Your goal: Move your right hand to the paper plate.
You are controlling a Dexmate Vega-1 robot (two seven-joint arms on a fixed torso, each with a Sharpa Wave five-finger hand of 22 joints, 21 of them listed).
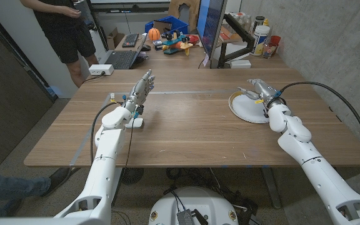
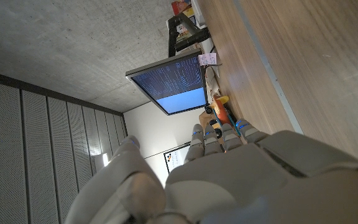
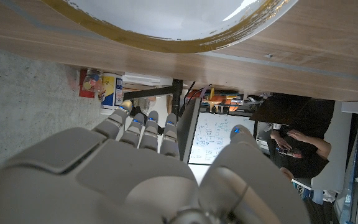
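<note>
Round white paper plate (image 1: 250, 107) lies on the wooden table's (image 1: 186, 131) right side as the robot's right hand (image 1: 261, 90), fingers loosely spread and empty, hovers over its far edge, reach seemingly complete, needing only slight settling.

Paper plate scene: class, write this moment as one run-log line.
right hand: open, over paper plate | left hand: open, holds nothing, palm upright | plate: on table, right side
</note>
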